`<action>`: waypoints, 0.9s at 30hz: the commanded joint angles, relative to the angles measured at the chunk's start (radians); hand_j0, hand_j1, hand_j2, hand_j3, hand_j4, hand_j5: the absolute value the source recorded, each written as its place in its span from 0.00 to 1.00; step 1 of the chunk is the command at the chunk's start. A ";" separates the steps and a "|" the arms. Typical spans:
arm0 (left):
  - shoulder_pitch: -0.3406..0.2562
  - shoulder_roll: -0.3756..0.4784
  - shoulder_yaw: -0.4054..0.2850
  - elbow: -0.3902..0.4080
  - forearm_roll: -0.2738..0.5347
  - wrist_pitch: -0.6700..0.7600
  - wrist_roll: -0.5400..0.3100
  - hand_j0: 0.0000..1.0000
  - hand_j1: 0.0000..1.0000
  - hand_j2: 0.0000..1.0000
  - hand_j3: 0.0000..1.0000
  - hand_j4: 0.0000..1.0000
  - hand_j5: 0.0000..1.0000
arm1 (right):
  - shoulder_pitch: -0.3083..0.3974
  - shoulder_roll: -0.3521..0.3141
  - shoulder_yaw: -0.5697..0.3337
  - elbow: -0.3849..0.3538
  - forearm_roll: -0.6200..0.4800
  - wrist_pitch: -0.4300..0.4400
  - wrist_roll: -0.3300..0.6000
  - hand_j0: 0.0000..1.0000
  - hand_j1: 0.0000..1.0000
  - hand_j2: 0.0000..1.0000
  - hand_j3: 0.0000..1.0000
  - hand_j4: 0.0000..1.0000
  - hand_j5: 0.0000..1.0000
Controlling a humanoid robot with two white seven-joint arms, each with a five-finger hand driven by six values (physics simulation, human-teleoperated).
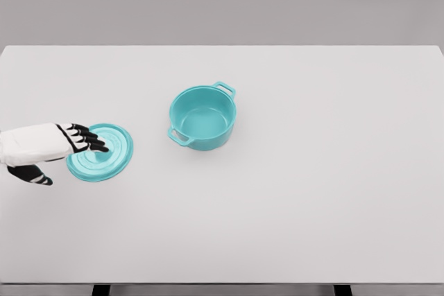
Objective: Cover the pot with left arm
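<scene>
A: Where is the pot [202, 117]?

B: It sits upright on the white table [312, 192], a little left of the table's middle. It is teal, open at the top, with one loop handle at its upper right rim and another at its lower left. Its inside looks bare, though the near wall hides a strip of the floor.

A: And the lid [102, 152]?

B: To the left of the pot and slightly nearer the camera, well apart from it. It lies flat on the table, the same teal, with raised rings on top. The knob at its middle is hard to make out because the fingertips sit right over it.

A: Which hand is that?

B: The left hand [47, 149]. Its arm comes in from the picture's left edge, on the far side of the lid from the pot, and is cut off there, so only the white back of the hand and the dark fingers [87, 138] show.

A: Are the fingers closed on the knob?

B: They reach over the lid's left part, held slightly apart from one another and stretched toward the centre. The thumb [35, 175] hangs lower, off the lid's left rim, separate from the rest. Whether any fingertip actually touches the knob, I cannot tell; nothing looks clamped.

A: Anything past the pot?

B: Only bare table to its right and a grey wall behind it. Two dark table legs peek out at the bottom edge.
</scene>
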 commanded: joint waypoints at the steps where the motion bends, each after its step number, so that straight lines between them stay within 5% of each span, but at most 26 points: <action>1: 0.000 -0.007 -0.003 -0.006 -0.002 0.002 -0.002 1.00 1.00 1.00 1.00 1.00 1.00 | 0.000 0.000 0.000 0.004 0.000 0.001 0.000 1.00 1.00 1.00 1.00 1.00 1.00; 13: -0.034 -0.047 -0.005 0.012 -0.007 0.002 -0.027 1.00 1.00 1.00 1.00 1.00 1.00 | 0.011 0.000 0.000 0.005 0.000 0.001 0.000 1.00 1.00 1.00 1.00 1.00 1.00; 15: -0.083 -0.064 -0.018 0.032 -0.007 0.002 -0.027 1.00 1.00 1.00 1.00 1.00 1.00 | 0.011 0.000 0.000 0.005 0.000 0.001 0.000 1.00 1.00 1.00 1.00 1.00 1.00; 17: -0.230 -0.079 -0.202 0.084 -0.004 0.002 -0.027 1.00 1.00 1.00 1.00 1.00 1.00 | 0.011 0.000 0.000 0.005 0.000 0.001 0.000 1.00 1.00 1.00 1.00 1.00 1.00; 19: -0.425 -0.164 -0.441 0.265 -0.001 0.002 -0.027 1.00 1.00 1.00 1.00 1.00 1.00 | 0.012 0.000 0.000 0.005 0.000 0.001 0.000 1.00 1.00 1.00 1.00 1.00 1.00; 20: -0.515 -0.155 -0.508 0.279 -0.001 0.002 -0.027 1.00 1.00 1.00 1.00 1.00 1.00 | 0.011 0.000 0.000 0.005 0.000 0.001 0.000 1.00 1.00 1.00 1.00 1.00 1.00; 24: -0.650 -0.103 -0.586 0.279 0.006 0.002 -0.027 1.00 1.00 1.00 1.00 1.00 1.00 | 0.012 0.000 0.000 0.005 0.000 0.001 0.000 1.00 1.00 1.00 1.00 1.00 1.00; 27: -0.663 -0.090 -0.681 0.278 0.004 0.002 -0.027 1.00 1.00 1.00 1.00 1.00 1.00 | 0.012 0.000 0.000 0.005 0.000 0.001 0.000 1.00 1.00 1.00 1.00 1.00 1.00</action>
